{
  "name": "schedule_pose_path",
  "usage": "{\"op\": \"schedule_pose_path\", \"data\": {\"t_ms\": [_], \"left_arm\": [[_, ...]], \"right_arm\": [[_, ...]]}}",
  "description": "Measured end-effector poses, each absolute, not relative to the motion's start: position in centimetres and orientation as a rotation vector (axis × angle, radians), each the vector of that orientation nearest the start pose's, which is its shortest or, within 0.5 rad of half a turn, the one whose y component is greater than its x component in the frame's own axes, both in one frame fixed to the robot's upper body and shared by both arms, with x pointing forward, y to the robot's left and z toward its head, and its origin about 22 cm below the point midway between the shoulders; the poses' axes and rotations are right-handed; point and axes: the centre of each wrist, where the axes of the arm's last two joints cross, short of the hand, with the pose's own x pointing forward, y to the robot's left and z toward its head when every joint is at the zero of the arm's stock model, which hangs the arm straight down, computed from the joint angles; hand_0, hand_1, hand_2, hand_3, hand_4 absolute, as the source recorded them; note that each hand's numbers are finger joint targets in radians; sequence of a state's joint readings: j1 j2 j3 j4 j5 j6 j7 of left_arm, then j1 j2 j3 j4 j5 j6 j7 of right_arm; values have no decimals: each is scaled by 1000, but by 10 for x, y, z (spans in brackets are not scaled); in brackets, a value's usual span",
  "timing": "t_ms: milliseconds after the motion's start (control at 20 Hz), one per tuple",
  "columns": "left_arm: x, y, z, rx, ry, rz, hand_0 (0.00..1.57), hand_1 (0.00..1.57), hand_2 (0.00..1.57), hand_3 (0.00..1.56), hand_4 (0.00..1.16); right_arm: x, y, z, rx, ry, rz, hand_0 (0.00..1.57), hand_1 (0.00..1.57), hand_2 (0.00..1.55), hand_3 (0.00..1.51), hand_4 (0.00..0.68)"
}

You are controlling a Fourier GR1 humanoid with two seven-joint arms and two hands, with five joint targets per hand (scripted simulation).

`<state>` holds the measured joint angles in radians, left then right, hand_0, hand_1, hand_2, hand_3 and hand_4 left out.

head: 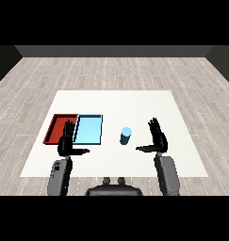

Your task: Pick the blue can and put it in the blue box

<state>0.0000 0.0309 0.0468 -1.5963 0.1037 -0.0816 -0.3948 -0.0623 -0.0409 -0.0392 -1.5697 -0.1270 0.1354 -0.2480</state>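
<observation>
The blue can (126,136) is standing upright on the worktop (134,101), likely light, rigid and slick; both hands, left hand (66,141) and right hand (157,138), are hovering released, so wrapping its mid-height side suits.

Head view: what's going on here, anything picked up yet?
Nothing is held yet. The blue can stands upright on the white table, to the right of the light blue tray, which lies beside the red tray. The right hand is open, near the can's right side but not touching it. The left hand is open too, in front of the trays.
</observation>
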Motion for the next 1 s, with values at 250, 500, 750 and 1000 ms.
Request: {"op": "schedule_pose_path", "data": {"t_ms": [250, 500, 750, 1000], "left_arm": [[237, 248, -3, -99, -2008, 63, 0, 0, 0, 0, 0], [238, 245, -2, -100, -2008, 67, 0, 0, 0, 0, 0], [241, 248, -1, -99, -2002, 69, 0, 0, 0, 0, 0], [246, 248, -1, -110, -2006, 81, 0, 0, 0, 0, 0]], "right_arm": [[262, -235, 15, 192, -1885, 0, 0, 0, 0, 0, 0], [264, -243, 5, 182, -1860, -12, 0, 0, 0, 0, 0], [270, -252, -1, 209, -1817, -24, 0, 0, 0, 0, 0], [276, -242, -8, 220, -1775, -56, 0, 0, 0, 0, 0]]}}
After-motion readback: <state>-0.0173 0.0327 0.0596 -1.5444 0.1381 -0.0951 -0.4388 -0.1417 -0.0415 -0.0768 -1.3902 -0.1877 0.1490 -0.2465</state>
